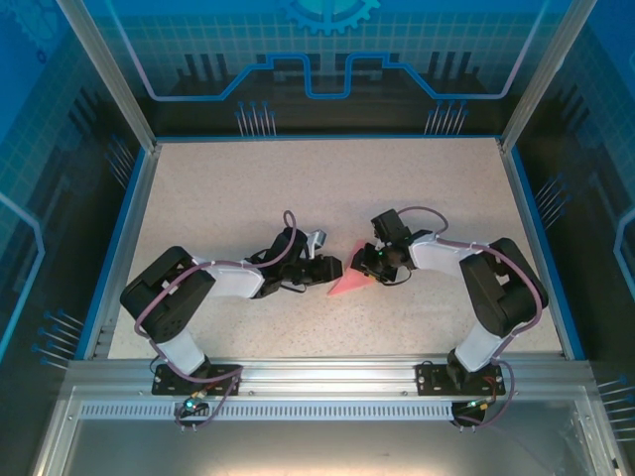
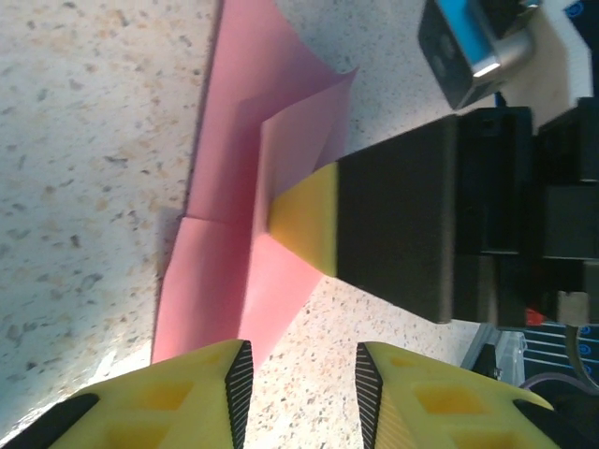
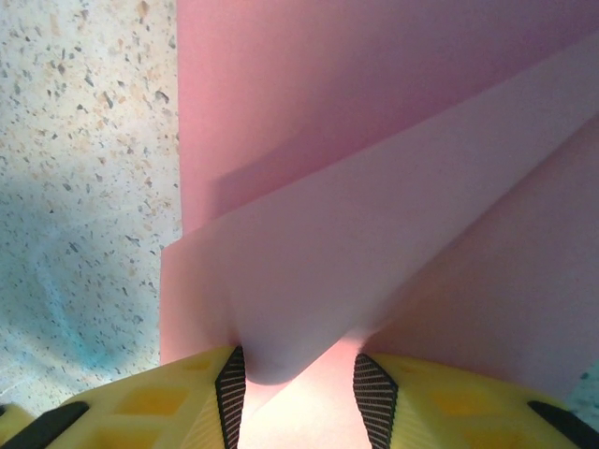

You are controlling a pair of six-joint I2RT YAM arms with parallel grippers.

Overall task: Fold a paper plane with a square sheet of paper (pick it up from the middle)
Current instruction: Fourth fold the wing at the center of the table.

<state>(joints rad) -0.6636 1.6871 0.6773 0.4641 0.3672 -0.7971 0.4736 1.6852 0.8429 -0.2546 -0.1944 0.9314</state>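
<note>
Paper sheet point(image 1: 349, 288): pink, partly folded, creases and flaps visible. It lies on the counter point(image 1: 298, 188) about mid-width, toward 6 o'clock of centre, between the two arms. It isn't flat: in the left wrist view one flap of the paper sheet point(image 2: 225, 187) stands up off the rest. Not a plane yet; I'd call this mid-fold.

Handling, my guess: near weightless, thin and floppy, and it springs back unless a crease is pressed hard. It would slide easily on the speckled top and crumple or tear if pinched hard or dragged. Best hold is the free edge of the raised flap or the middle crease, with the other side pinned flat.

Right jaws: at the sheet's 1 o'clock, on the right arm point(image 1: 446, 256). Partly apart. A flap of the paper sheet point(image 3: 374, 140) bulges into the gap between the yellow pads point(image 3: 421, 402), not squeezed flat. From the left wrist view, one yellow fingertip point(image 2: 304, 220) touches that flap.

Left jaws: at the sheet's 10 o'clock, on the left arm point(image 1: 233, 278). Moderately apart, holding nothing. Bare counter shows between its pads point(image 2: 201, 398), and the sheet's corner is just beside one pad.
</note>
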